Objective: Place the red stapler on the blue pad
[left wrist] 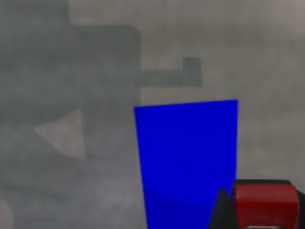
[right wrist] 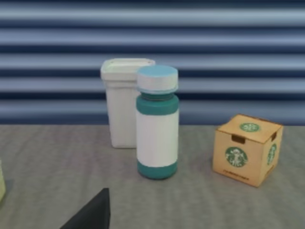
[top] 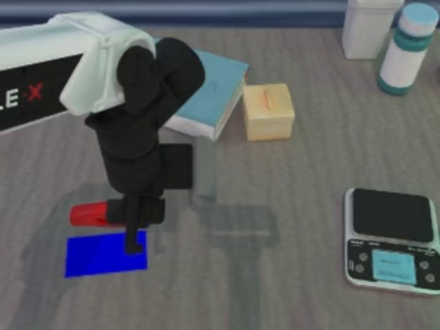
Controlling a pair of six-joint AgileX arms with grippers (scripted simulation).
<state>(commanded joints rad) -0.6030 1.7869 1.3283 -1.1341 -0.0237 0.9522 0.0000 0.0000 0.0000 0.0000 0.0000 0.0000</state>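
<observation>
A grey desk [top: 302,275] seen from above. Near the front edge, toward the left side, lies the blue pad [top: 103,254], flat on the desk. The left gripper [top: 135,227] hangs over the pad's back right corner, its fingers clenched on the stapler [top: 89,214]. The red stapler lies level, pointing toward the left edge, just behind the pad's back edge as seen from above; whether it touches the pad cannot be told. In the left wrist view, the stapler's red end [left wrist: 264,205] shows between the dark fingers [left wrist: 221,212], with the pad [left wrist: 188,157] spread below it.

At the front right corner sits a scale [top: 392,240] with a black plate and a small lit screen.

Farther back, the left arm [top: 55,69] reaches in from the left edge, white and black. Beside it, near the middle of the desk, lies a light-blue book [top: 216,86], partly under the arm. Just right of the book sits a tan box [top: 268,111].

At the back right corner stand a white tub [top: 368,27] and a white bottle [top: 405,51] with teal bands, close together. The right wrist view shows the same tub [right wrist: 124,102] and bottle [right wrist: 157,121] and a different box [right wrist: 248,149] before a striped blue wall [right wrist: 238,47]. Of the right gripper only one dark finger [right wrist: 90,214] shows there, so I cannot tell its state.
</observation>
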